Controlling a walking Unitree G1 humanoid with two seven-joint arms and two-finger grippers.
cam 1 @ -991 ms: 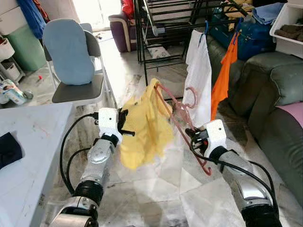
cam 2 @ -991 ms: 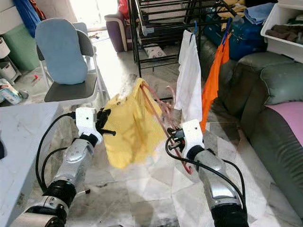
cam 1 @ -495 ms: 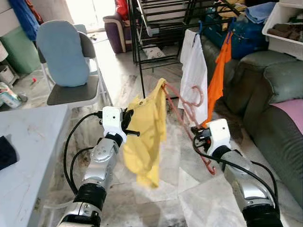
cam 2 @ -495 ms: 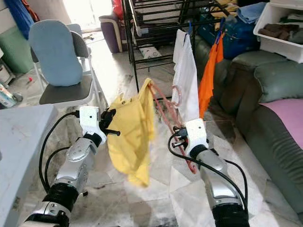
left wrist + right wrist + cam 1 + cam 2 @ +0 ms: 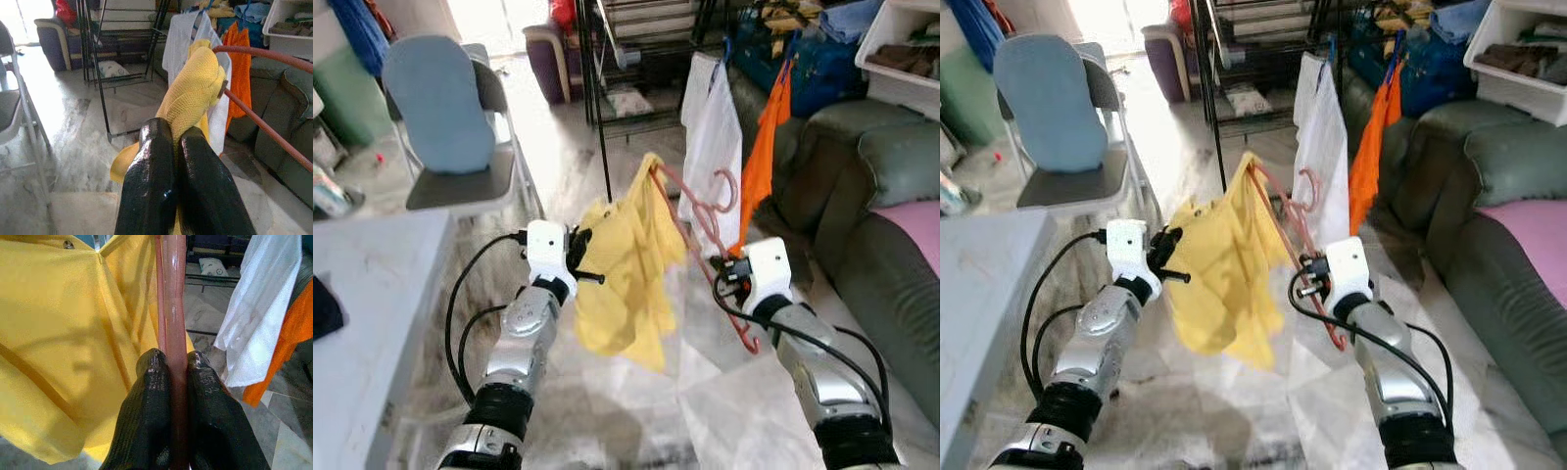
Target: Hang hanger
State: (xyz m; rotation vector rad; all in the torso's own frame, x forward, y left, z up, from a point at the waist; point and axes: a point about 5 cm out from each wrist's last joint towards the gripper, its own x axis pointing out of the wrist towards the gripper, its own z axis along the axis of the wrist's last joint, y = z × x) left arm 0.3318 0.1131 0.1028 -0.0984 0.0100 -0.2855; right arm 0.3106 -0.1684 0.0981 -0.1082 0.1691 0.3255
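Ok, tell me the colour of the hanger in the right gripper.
Pink hanger, clearest in the right wrist view.

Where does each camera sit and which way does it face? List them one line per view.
Left eye and right eye views: on the head, looking forward and down at both arms, the yellow garment, pink hanger and black drying rack.
Left wrist view: along the left gripper, shut on the yellow garment.
Right wrist view: along the right gripper, clamping the pink hanger.
Shared: both wrist views show the white garment.
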